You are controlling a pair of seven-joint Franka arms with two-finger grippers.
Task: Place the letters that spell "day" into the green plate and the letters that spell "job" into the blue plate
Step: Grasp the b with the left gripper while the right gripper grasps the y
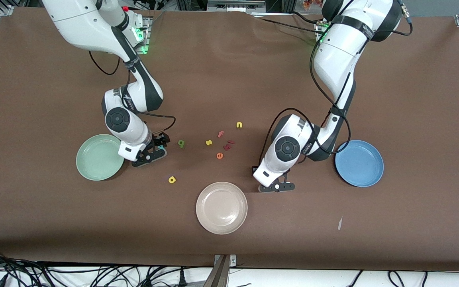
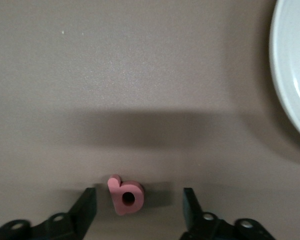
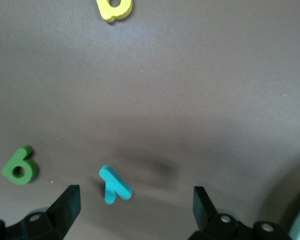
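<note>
Left tool (image 2: 139,210) straddles the pink b (image 2: 125,195), fingers spread, not yet pinching; right tool (image 3: 136,206), spread, brackets the teal y (image 3: 114,184) beside the green plate (image 1: 94,159).

A: Left hand (image 2: 139,207) straddles the salmon-pink foam loop-and-stem letter (image 2: 125,195); bare table each side?
B: Yes. Only the round beige-white plate (image 2: 291,75) is near.

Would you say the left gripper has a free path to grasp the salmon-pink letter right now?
Probably yes: the left gripper is low over the table with the salmon-pink letter lying between its open fingers, gaps on both sides, nothing else near it.
</note>
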